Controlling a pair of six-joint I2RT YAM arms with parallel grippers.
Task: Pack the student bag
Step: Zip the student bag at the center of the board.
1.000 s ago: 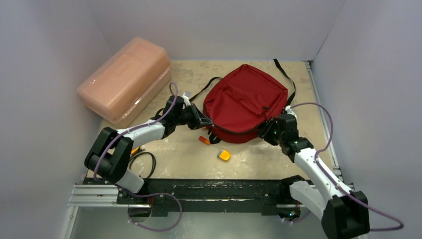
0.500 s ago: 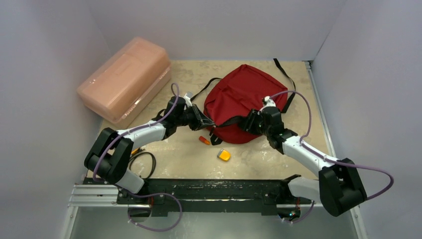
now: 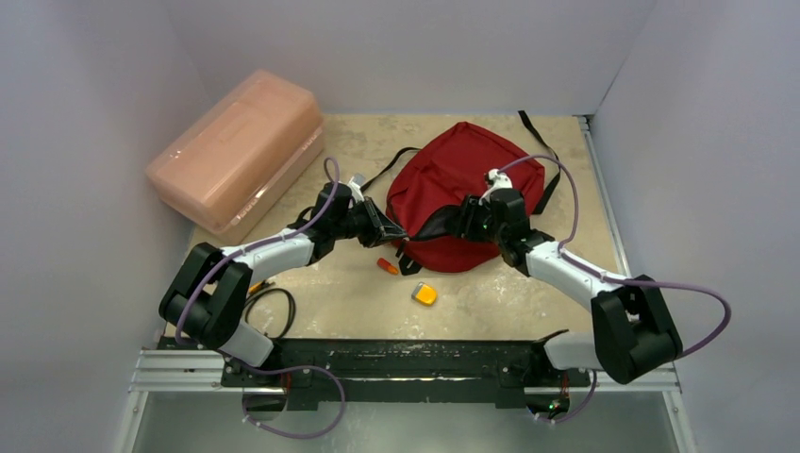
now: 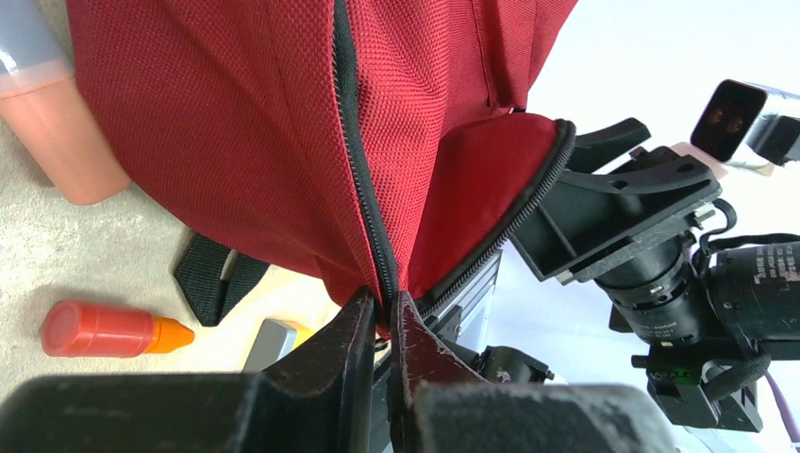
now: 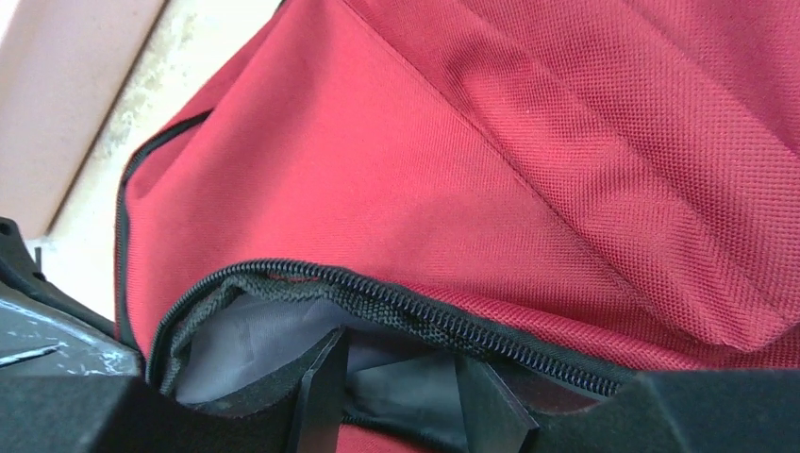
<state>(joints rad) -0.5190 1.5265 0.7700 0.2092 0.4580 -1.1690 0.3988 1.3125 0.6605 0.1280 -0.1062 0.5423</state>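
The left pincer [image 4: 382,321] is clenched on the bag [image 4: 236,123] at the end of its zip, with red cloth nipped between its fingertips. The right pincer [image 5: 401,377] faces it from the other side. It sits under the lifted lip of the opening, fingers apart, with grey lining between them. I cannot tell whether they nip that lining or only prop the lip.

If the right one only props, the soft lip could slide off its fingers and the mouth would fall flat, since nothing else holds it up. A hard tug from either side could drag the whole bag across the table [image 3: 358,293]. It might then cover the red pen [image 4: 104,330] lying just beside the left pincer, on the side toward the arm bases.

The bag lies flat between and beyond both pincers, with its mouth turned toward them. Its long axis runs away from them to the far wall, leaning a little right, and black straps trail off the far end.
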